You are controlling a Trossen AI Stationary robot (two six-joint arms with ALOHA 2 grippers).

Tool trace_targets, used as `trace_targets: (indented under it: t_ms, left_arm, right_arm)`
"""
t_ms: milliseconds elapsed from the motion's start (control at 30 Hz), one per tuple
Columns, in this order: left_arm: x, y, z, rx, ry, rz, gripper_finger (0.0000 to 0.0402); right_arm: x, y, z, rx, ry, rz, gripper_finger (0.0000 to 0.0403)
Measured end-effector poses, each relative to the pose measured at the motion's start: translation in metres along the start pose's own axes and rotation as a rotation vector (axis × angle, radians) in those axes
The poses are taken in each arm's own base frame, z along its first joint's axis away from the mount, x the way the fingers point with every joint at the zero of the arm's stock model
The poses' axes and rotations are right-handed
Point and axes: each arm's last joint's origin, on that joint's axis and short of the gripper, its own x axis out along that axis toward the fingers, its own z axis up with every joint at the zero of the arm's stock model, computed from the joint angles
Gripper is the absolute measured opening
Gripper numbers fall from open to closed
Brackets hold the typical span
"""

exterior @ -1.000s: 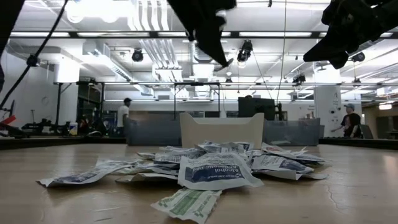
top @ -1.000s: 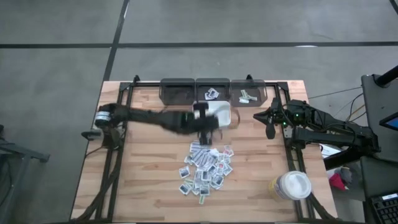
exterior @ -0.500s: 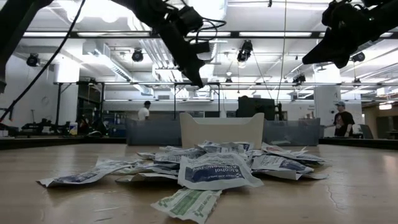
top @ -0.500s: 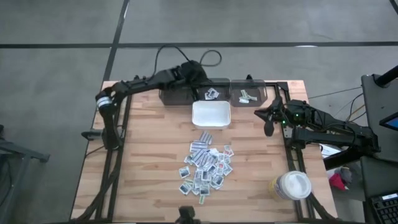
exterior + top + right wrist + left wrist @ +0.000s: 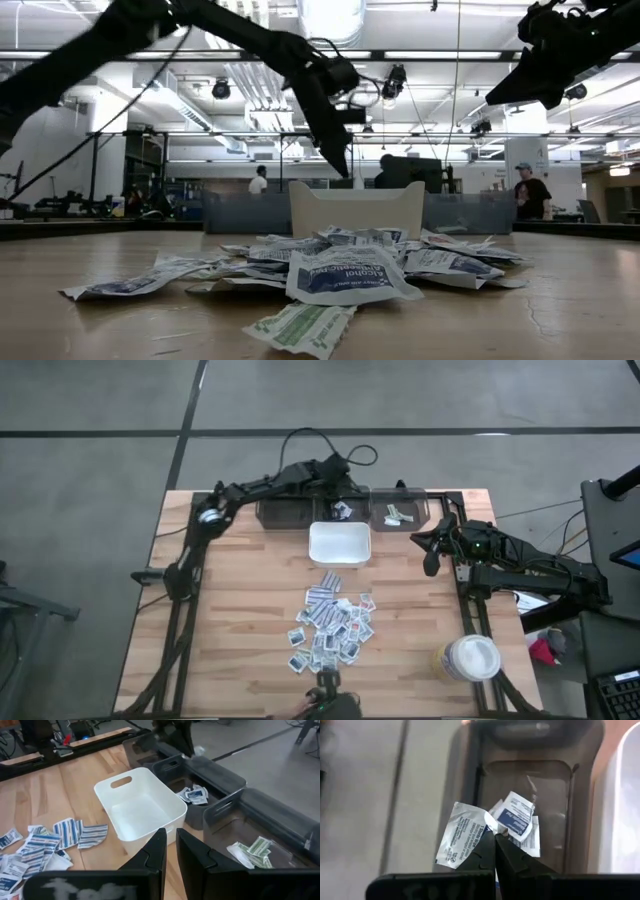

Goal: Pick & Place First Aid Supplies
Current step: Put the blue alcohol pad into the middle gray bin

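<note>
Grey bins at desk's far edge hold only a few packets; most of the pile [image 5: 332, 628] is left. Left end effector [image 5: 495, 834], clamped on one packet [image 5: 462, 838], hangs over middle bin [image 5: 341, 506]. Right end effector [image 5: 432, 559] waits nearly closed, empty.

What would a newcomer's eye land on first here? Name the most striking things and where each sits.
First, the heap of small flat white and blue-printed packets strewn mid-table on the wooden top, near the front edge. Next, the left gripper, shut on a white foil packet above the middle dark plastic bin at the table's far edge. Just before that bin sits the empty white square tray, while the right gripper waits at the right side.
</note>
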Motion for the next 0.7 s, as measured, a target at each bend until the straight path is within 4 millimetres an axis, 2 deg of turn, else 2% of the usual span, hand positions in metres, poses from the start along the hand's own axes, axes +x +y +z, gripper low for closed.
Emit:
trace_targets:
  t_ms: [167, 333, 433, 700]
  left_arm:
    - [0.023, 0.006, 0.004, -0.038, 0.081, -0.123, 0.0000]
    - [0.048, -0.004, -0.016, -0.082, 0.130, -0.218, 0.0000]
    - [0.052, -0.005, -0.022, -0.108, 0.156, -0.226, 0.0000]
    - [0.052, -0.004, -0.020, -0.134, 0.133, -0.215, 0.0000]
  right_arm:
    - [0.000, 0.000, 0.000, 0.002, 0.000, 0.000, 0.0038]
    - [0.000, 0.000, 0.000, 0.002, 0.001, 0.000, 0.0038]
    - [0.000, 0.000, 0.000, 0.001, 0.001, 0.000, 0.0038]
    - [0.000, 0.000, 0.000, 0.001, 0.001, 0.000, 0.0038]
